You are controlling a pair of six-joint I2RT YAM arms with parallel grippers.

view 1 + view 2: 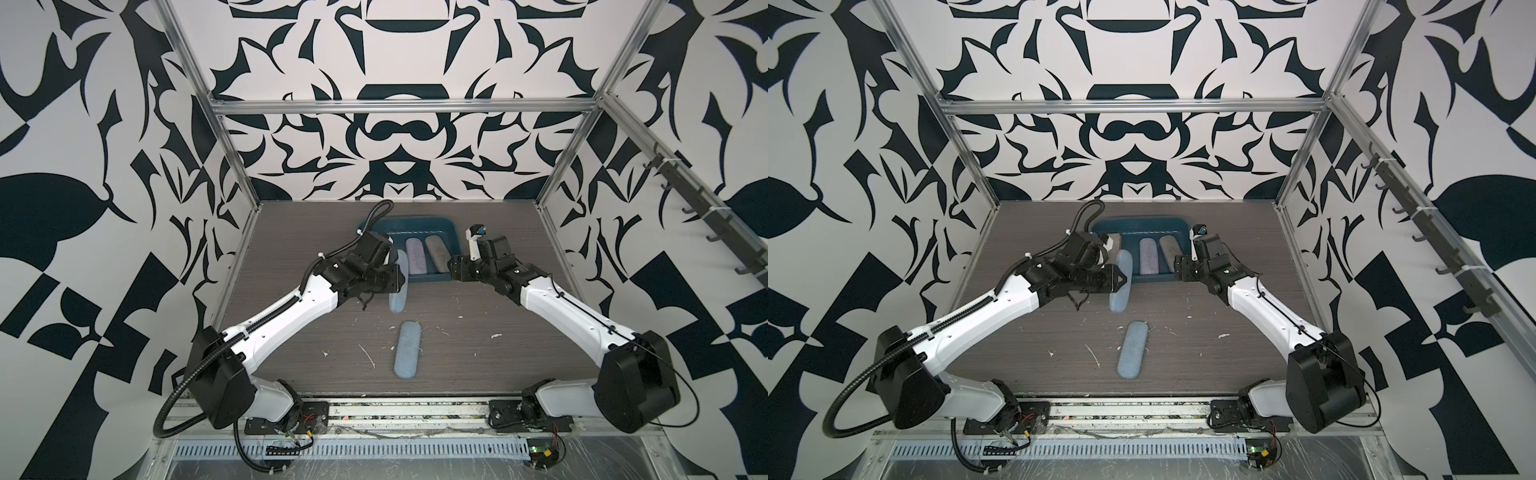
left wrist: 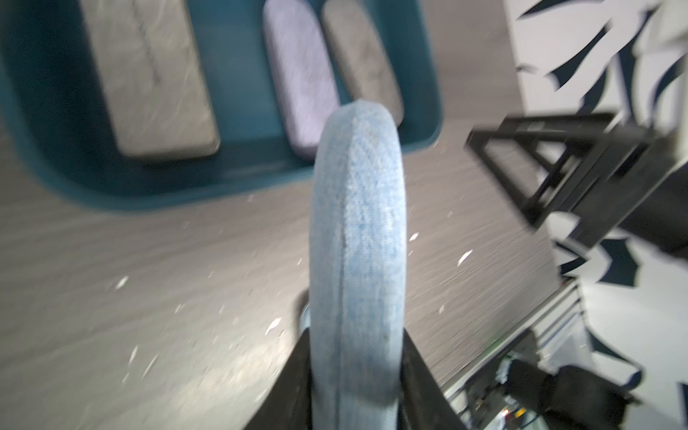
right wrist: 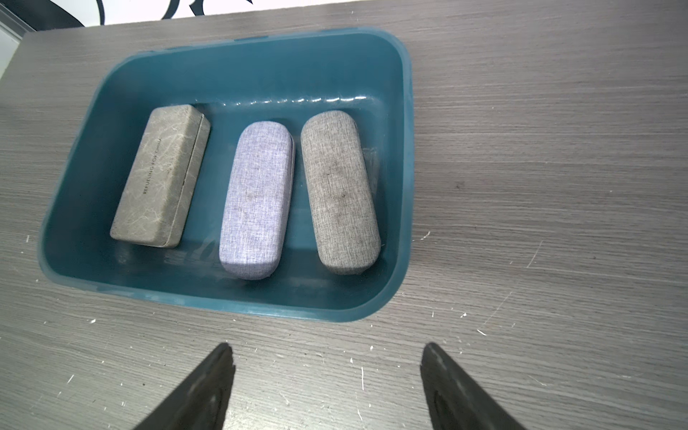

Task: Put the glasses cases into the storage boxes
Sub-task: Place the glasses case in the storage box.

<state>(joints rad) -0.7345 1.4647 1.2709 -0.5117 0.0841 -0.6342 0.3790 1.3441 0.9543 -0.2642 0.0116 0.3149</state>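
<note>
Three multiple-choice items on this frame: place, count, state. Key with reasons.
1. The loose light blue case lies: A in the tray; B on the table, outside the tray; C against the back wall.
2. Cases inside the tray: A one; B five; C three.
3. The left tool is: A shut on the second light blue case; B open, empty; C shut on the tray rim.
Key: 1 B, it lies flat on bare table. 2 C, beige case, lilac case, grey-brown case side by side. 3 A, the left wrist view shows it clamped.
</note>
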